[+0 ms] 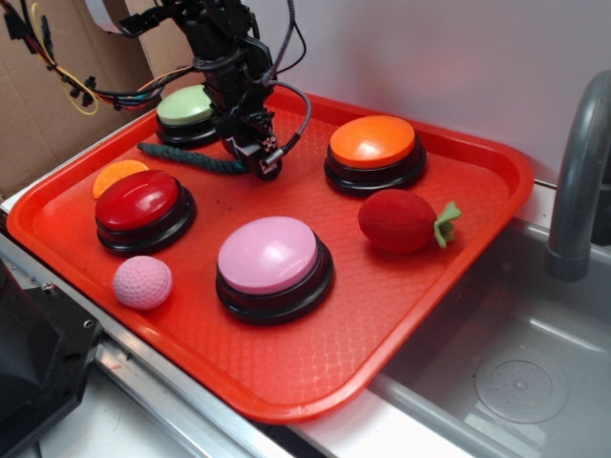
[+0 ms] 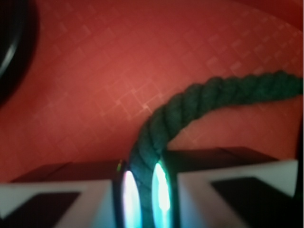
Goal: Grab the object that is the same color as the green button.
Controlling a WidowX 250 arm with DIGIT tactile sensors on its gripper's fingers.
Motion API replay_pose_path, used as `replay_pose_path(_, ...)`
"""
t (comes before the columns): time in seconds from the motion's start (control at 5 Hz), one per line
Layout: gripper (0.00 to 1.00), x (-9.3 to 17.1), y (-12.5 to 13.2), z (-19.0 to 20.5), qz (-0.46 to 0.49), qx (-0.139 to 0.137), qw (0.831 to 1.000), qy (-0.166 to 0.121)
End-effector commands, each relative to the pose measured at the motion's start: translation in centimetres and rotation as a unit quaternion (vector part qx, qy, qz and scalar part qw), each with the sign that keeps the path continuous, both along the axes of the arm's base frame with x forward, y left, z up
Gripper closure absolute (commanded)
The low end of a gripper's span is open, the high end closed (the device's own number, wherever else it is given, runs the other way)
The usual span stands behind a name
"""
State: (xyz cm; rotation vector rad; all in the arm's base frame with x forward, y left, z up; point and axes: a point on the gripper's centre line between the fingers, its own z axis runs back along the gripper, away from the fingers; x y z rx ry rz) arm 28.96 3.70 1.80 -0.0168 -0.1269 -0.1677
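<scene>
End effector (image 2: 145, 190) pinches the green rope (image 2: 199, 102) (twisted) on a red tray (image 1: 401, 315).

On the tray (image 1: 458, 315), the rope (image 1: 186, 158) lies before the green button (image 1: 185, 107), one end between the tool (image 1: 263, 162) fingers.

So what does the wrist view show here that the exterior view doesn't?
Wrist only: the green rope running in between the gripper fingers, which sit tight against it on both sides.

Exterior only: the green button behind the arm, the orange, red and pink buttons, the plush strawberry, the pink ball and the sink.

Both: the rope, the gripper and the red tray.
</scene>
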Motion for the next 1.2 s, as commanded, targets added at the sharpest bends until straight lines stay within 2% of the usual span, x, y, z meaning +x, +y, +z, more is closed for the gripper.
replay_pose_path(0.0,1.00,-0.5,-1.2,5.8,0.058,-0.011,0.998,0.005)
replay_pose_path(0.2,1.00,-1.9,-1.5,9.3,0.110,-0.023,0.994,0.012)
replay_pose_path(0.6,1.00,-5.6,-3.0,14.6,0.145,-0.034,0.989,-0.010)
replay_pose_path(0.8,1.00,-6.9,-3.3,15.9,0.190,0.002,0.982,-0.025)
replay_pose_path(1.0,1.00,-6.8,-3.2,15.8,0.179,-0.020,0.983,-0.013)
